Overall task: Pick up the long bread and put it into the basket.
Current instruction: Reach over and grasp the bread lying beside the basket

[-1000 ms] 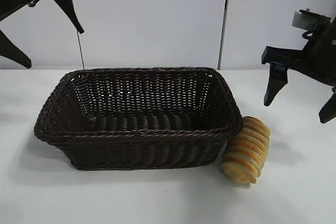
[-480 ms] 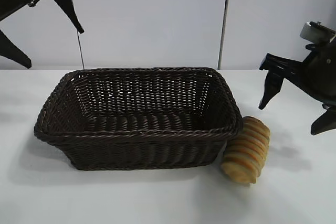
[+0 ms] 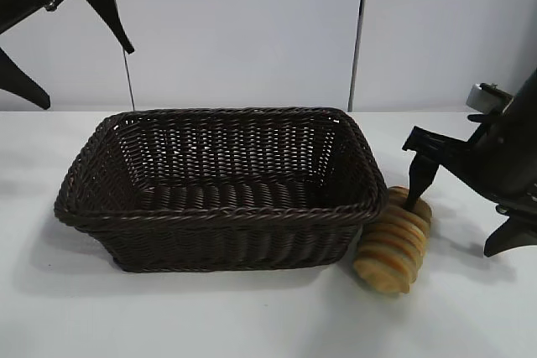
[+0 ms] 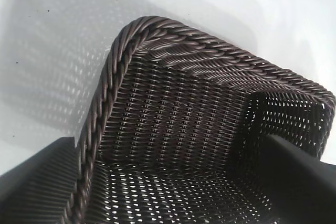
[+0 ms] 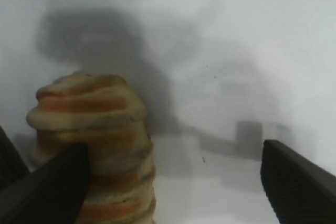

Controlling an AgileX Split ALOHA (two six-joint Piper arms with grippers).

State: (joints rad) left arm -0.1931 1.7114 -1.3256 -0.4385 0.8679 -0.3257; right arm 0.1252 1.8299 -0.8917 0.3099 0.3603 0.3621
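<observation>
My right gripper hangs low at the right of the scene, pointing steeply down, jaws spread wide. One finger reaches down to the far end of the bread; the other hangs farther right, clear of it. In my right wrist view both fingertips frame the view, well apart, one overlapping the bread. My left gripper is parked high at the far left, jaws open, angled down toward the right.
</observation>
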